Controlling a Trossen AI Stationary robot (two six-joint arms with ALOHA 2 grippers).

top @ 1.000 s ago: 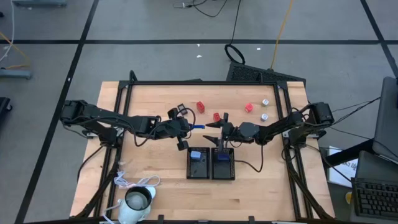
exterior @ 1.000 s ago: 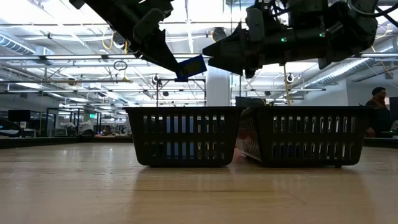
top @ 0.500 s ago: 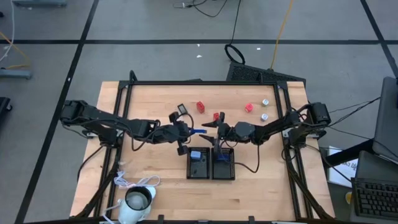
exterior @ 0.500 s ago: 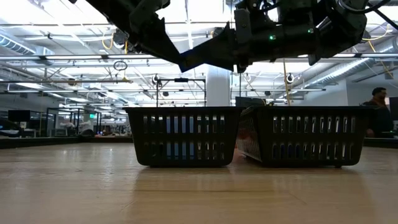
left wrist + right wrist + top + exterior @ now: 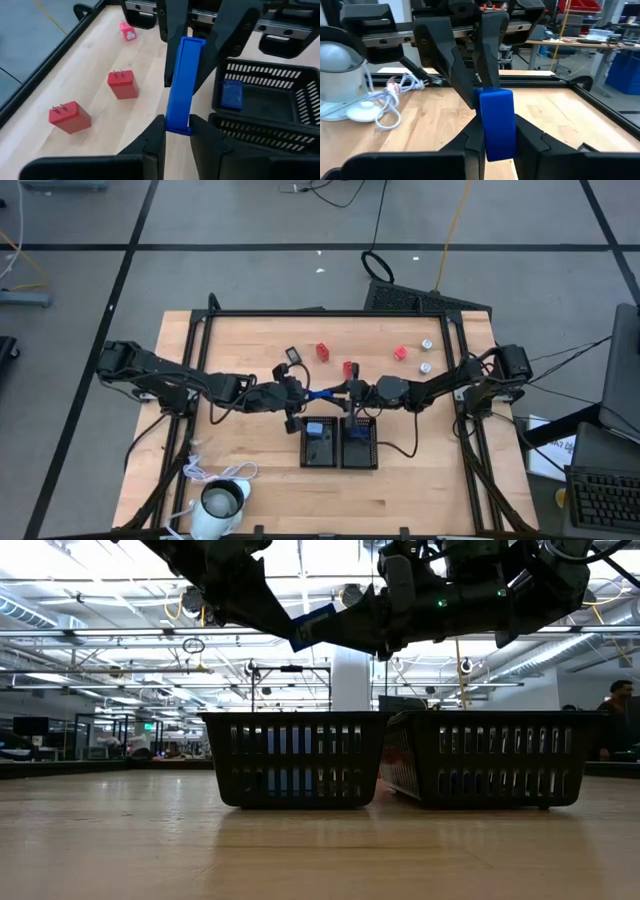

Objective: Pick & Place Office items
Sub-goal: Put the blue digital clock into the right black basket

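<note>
A blue block (image 5: 320, 393) hangs in the air between my two grippers, above the far rims of two black trays (image 5: 303, 452) (image 5: 376, 452). My left gripper (image 5: 303, 393) is shut on one end and my right gripper (image 5: 340, 391) on the other. The low view shows the blue block (image 5: 312, 628) well above the trays. On the table's far half lie red blocks (image 5: 323, 350) (image 5: 348, 367) (image 5: 400, 353) and two silvery round bits (image 5: 426, 344) (image 5: 425, 367). One tray holds a light blue block (image 5: 316, 429), the other a dark blue block (image 5: 355, 432). My left gripper pinches the blue block's left end (image 5: 178, 117) between its two fingers, which press on its two broad faces. The fingers (image 5: 155, 137) slant down from the table's left and lie along the block. The block is lifted clear. My right gripper pinches the block's other end (image 5: 497, 132) between its two fingers (image 5: 527, 137), on its broad faces. It comes level from the table's right, facing my left gripper. The block spans the gap between the two grippers, clear of the trays.
A white cup-like thing with a cord (image 5: 222, 502) stands at the table's near left corner. A small dark piece (image 5: 292, 353) lies on the far half near the red blocks. A black frame (image 5: 330, 312) rims the table's far edge.
My right gripper has moved toward the table's left, onto the free end of the blue block, and has shut on it. My left gripper has carried the block a little toward the near edge, and the block stays lifted clear.
</note>
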